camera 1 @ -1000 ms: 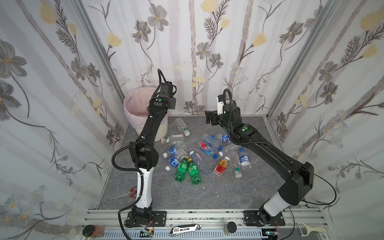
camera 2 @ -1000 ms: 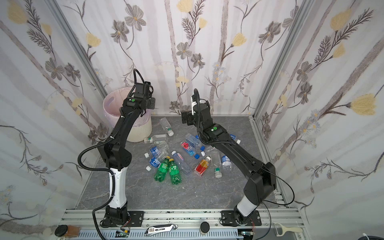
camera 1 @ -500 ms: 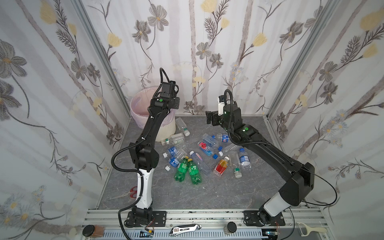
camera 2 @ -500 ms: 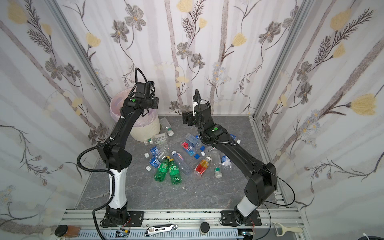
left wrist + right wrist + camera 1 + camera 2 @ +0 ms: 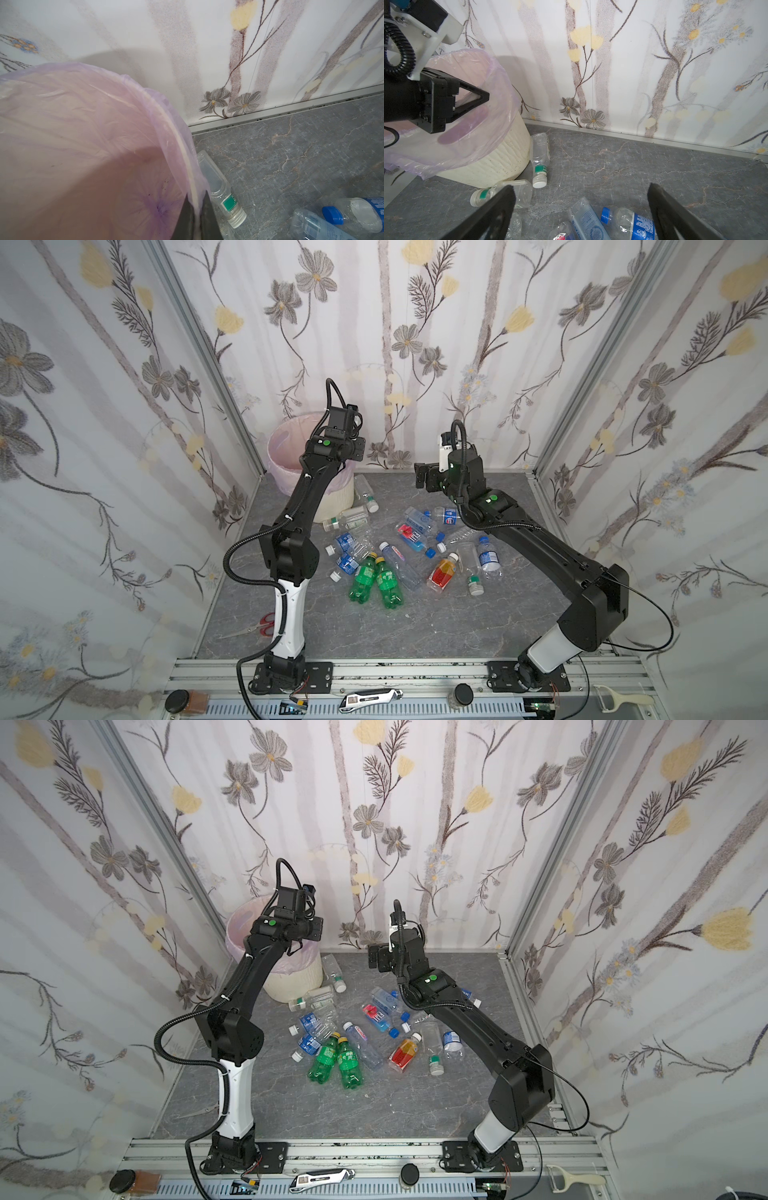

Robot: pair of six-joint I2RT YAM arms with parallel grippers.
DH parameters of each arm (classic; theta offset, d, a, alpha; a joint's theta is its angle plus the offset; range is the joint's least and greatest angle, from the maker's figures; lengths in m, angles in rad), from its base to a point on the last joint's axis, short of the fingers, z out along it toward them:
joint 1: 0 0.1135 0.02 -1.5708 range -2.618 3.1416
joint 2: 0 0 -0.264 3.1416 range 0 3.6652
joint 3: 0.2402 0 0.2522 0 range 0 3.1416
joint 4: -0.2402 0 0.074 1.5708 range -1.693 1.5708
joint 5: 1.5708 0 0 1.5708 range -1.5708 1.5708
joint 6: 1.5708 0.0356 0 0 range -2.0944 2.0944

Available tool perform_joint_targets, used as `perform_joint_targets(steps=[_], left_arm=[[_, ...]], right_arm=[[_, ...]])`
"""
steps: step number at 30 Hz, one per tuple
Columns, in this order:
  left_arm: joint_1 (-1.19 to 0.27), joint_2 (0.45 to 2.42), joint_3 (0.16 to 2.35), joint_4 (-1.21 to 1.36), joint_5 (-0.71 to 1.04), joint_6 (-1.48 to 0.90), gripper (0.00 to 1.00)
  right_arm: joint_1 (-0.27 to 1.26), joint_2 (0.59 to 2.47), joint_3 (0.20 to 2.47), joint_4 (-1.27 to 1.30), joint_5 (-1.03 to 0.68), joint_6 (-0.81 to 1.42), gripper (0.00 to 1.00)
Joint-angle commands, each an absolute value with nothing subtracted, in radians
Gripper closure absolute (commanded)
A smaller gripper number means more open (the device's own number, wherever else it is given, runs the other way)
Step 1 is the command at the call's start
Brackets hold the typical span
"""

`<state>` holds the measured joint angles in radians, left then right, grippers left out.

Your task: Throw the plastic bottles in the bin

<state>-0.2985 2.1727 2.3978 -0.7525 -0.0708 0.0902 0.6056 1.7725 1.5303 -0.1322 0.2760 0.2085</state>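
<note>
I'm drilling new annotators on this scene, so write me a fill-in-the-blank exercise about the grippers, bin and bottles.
The left gripper is shut on the rim of the ____. The right gripper has its jaws ____. The two green bottles have ____ caps.
Missing words: bin; open; yellow.

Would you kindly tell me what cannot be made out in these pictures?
- Inside the bin: the left arm covers much in both top views; the left wrist view's edge cuts part off.
- The plastic bottles under the right arm: partly covered in both top views.
- The scissors: handles hidden behind the left arm in a top view.
- Print on the bottle labels: too small in both top views.
</note>
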Motion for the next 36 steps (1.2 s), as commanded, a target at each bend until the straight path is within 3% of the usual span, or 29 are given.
perform_joint_targets(steps=[1,14,15,17,27,30,34,35,36], left_arm=[[-0.300,2.145,2.391,-0.714,-0.048,0.094,1.00],[-0.301,2.164,2.390,-0.716,-0.054,0.090,1.00],[-0.301,2.165,2.390,-0.716,-0.056,0.090,0.97],[-0.301,2.167,2.389,-0.716,-0.058,0.091,0.81],[-0.301,2.163,2.393,-0.716,-0.095,0.086,0.56],[-0.301,2.159,2.403,-0.715,-0.106,0.081,0.41],[-0.301,2.147,2.411,-0.715,-0.109,0.071,0.14],[-0.301,2.143,2.413,-0.716,-0.110,0.065,0.02],[-0.301,2.140,2.414,-0.715,-0.112,0.061,0.00]], right_arm=[[0.604,1.779,1.528,-0.118,0.290,0.235,0.00],[0.603,1.801,1.521,-0.129,0.292,0.276,0.00],[0.603,1.802,1.520,-0.130,0.295,0.278,0.00],[0.604,1.808,1.520,-0.133,0.301,0.287,0.00],[0.603,1.841,1.521,-0.137,0.269,0.341,0.00],[0.603,1.862,1.523,-0.139,0.258,0.355,0.00],[0.604,1.889,1.525,-0.135,0.219,0.372,0.00],[0.604,1.897,1.525,-0.132,0.206,0.377,0.00],[0.604,1.903,1.526,-0.130,0.200,0.381,0.00]])
